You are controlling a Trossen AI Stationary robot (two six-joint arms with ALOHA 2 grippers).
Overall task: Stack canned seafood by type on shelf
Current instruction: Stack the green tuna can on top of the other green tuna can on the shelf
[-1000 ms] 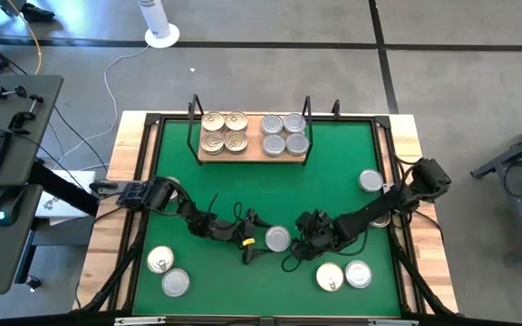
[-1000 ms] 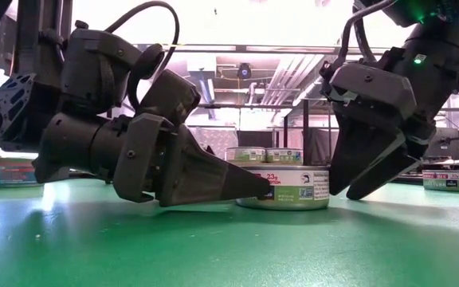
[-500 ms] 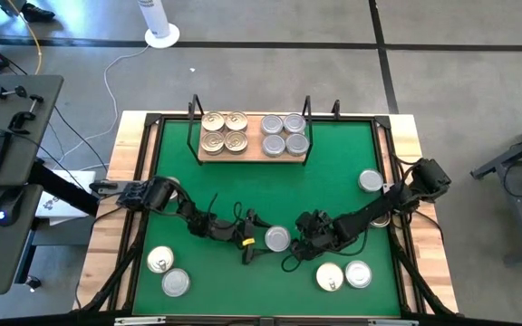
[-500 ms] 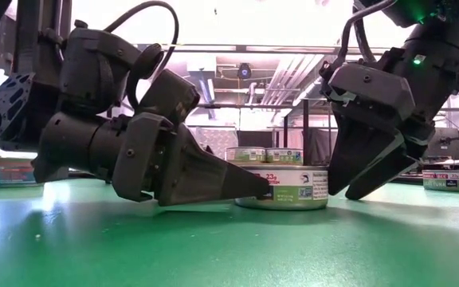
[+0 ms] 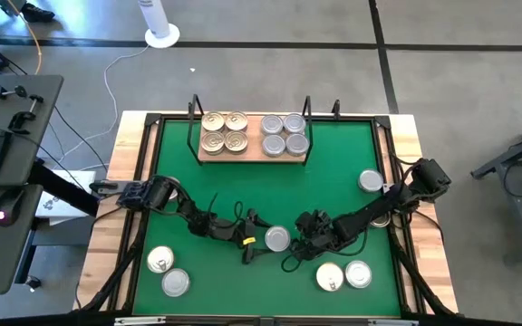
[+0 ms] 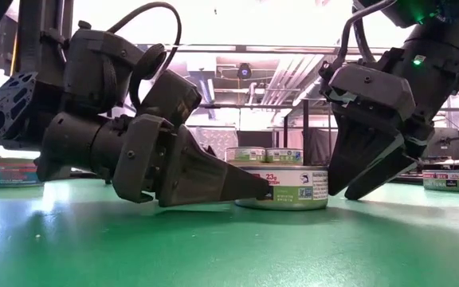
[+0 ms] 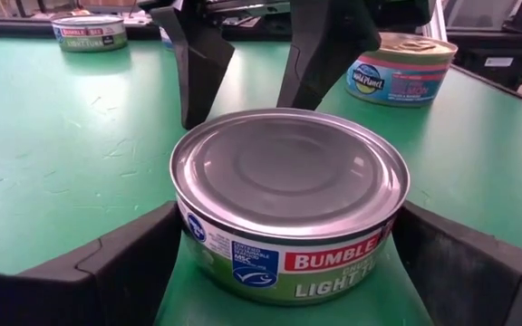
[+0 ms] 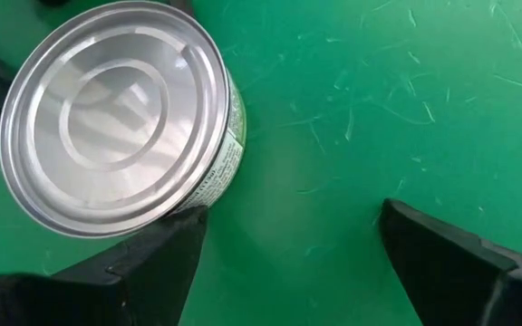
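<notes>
Silver-lidded tin (image 5: pixel 278 239) on green mat (image 5: pixel 261 190) between open left pincer (image 5: pixel 248 243) and open right pincer (image 5: pixel 303 243).

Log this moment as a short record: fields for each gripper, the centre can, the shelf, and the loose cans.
left gripper: open, fingers either side of the centre can
right gripper: open, low beside that can, not around it
centre can: silver lid, upright on the green mat
shelf: gold-lid cans on its left half, silver-lid cans on its right
loose cans: two at front left, two at front right, two by the right edge
</notes>
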